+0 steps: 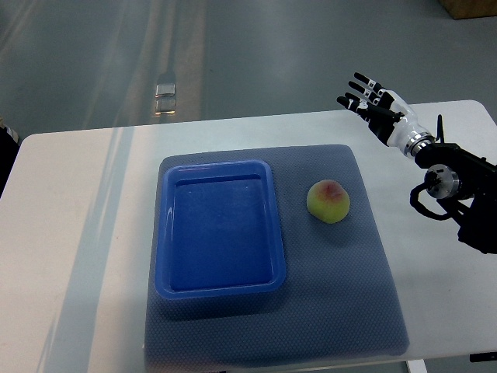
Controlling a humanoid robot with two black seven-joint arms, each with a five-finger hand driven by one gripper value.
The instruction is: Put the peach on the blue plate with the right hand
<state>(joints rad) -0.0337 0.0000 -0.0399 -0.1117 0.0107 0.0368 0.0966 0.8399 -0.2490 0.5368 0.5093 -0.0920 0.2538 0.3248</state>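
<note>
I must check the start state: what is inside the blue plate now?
The blue plate holds nothing visible. The peach lies beside it on the grey mat.

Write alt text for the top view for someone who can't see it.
A peach sits on a grey mat right of an empty blue plate. The right robot hand, fingers spread, hovers over the white table's far right edge.
</note>
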